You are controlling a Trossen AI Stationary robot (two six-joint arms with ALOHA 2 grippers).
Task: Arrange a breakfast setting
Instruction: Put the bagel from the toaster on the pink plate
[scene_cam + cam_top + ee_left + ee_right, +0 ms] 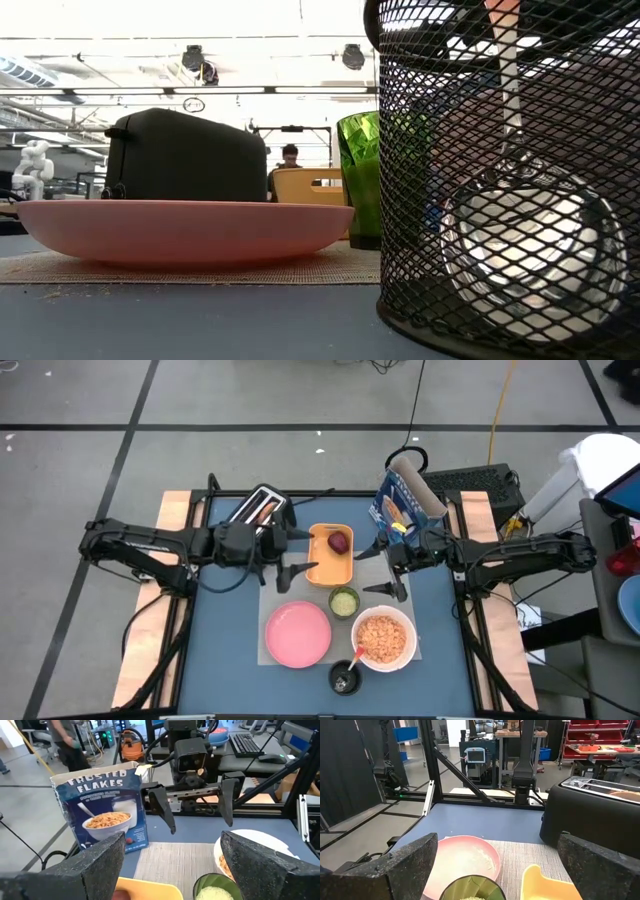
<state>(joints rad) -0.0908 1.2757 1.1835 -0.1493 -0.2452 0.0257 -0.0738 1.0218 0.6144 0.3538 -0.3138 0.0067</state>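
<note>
From above we see both empty grippers, left (290,572) and right (386,570), spread open over the mat; the low view also reveals a spoon (520,225) inside the mesh cup (510,180).

Overhead straight down on whole surface (230,660), low level close behind pink plate (185,228), wrist views facing each other, sharing green cup (216,889).

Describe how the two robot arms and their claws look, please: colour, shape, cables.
Both arms are black, built of jointed tubular links with black cables looping along them. The left claw and the right claw each have two flat, tapering dark fingers set on a silver rail beneath a boxy black camera. Seen close, the fingers have a rough, grainy surface.
</note>
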